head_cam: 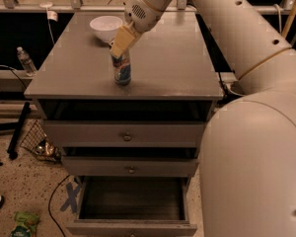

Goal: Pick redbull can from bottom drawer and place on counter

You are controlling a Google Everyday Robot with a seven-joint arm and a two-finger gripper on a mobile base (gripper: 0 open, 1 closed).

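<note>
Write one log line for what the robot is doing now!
gripper: at redbull can top | redbull can: upright on counter | bottom drawer: open | white bowl: behind can
</note>
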